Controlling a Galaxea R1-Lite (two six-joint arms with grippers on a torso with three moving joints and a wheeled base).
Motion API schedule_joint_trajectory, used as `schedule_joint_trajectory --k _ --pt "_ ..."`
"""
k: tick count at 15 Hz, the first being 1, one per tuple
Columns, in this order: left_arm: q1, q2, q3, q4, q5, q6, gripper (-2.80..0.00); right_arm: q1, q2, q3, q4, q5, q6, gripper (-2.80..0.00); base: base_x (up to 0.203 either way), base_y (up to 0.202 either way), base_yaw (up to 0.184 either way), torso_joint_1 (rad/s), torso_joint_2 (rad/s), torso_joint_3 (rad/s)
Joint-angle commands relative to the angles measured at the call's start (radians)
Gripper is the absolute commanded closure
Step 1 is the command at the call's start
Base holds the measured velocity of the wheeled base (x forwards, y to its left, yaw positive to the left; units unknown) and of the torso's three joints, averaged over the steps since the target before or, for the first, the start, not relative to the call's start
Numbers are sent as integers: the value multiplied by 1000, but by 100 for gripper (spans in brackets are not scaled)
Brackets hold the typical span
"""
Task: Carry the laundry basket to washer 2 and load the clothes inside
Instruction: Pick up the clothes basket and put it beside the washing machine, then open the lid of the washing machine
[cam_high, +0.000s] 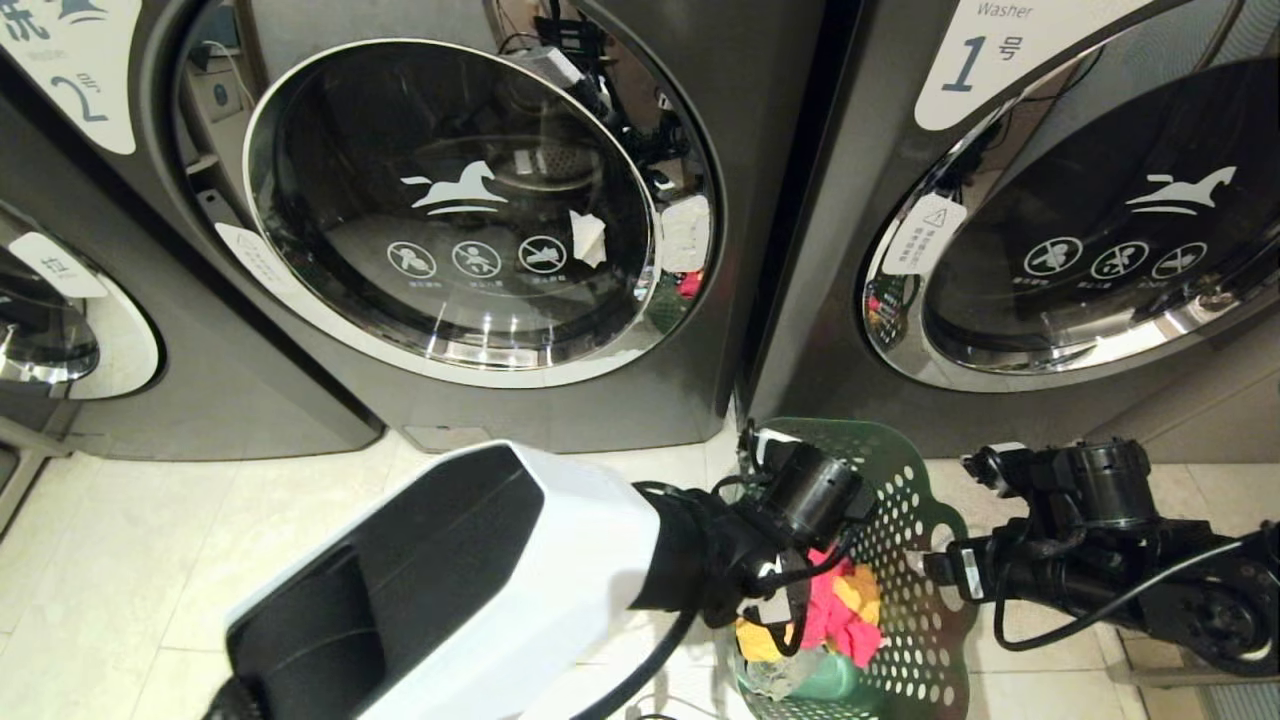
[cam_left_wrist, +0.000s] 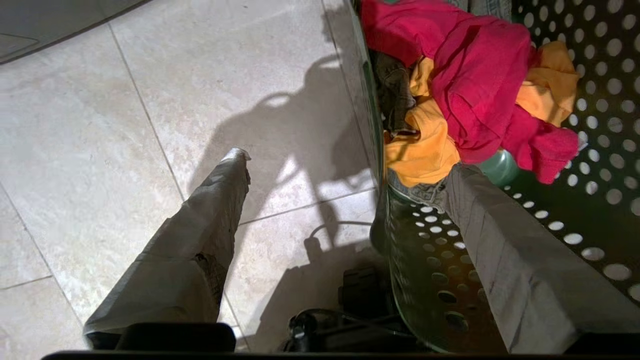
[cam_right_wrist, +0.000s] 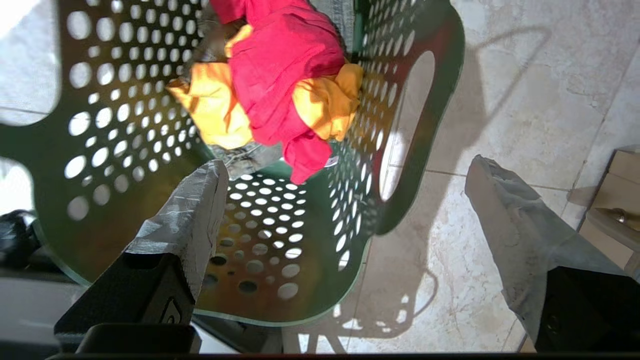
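We found the laundry basket standing on the tiled floor near the foot of the machines, roughly in front of the seam between washer 2 on the left and the washer labelled 1 on the right. Both doors looked closed. Pink and orange clothes lay heaped inside the basket.

Our left gripper straddled the basket's left wall, fingers wide apart, one outside over the floor and one inside beside the clothes. Our right gripper did likewise at the right wall by the oval handle cut-out, its fingers also spread and clamped on nothing.

We judged the carrying step to be at its end, or the hold just being set or let go. Loading next would call for washer 2's door to be opened, then a grasp on the clothes.
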Motion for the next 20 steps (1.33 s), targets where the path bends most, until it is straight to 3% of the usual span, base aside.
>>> schedule_joint_trajectory --k 1,2,3,8,11,13,16,20 --pt "2 -171 96 13 2 -11 -280 13 -88 55 -2 0 -3 -18 0 0 0 0 0 0" --pt "11 -223 153 16 1 -14 -280 18 -109 66 -2 -1 -5 0 0 0 0 0 0 0" --pt "24 -274 219 17 1 -17 0 28 -131 81 5 -4 -8 0 0 0 0 0 0 0" --pt "114 -568 504 31 -4 -72 0 95 -300 131 166 -23 6 0 0 0 0 0 0 0" --pt "236 -784 748 29 -14 -84 0 102 -452 118 287 -69 6 0 0 0 0 0 0 0" --pt "382 -928 855 29 -31 -88 0 56 -550 136 346 -100 -8 0 0 0 0 0 0 0" --pt "636 -1169 1072 34 -67 -126 0 -157 -707 210 378 -147 -29 0 0 0 0 0 0 0" --pt "911 -1430 1408 27 -90 -149 0 -189 -885 394 424 -191 -69 0 0 0 0 0 0 0"
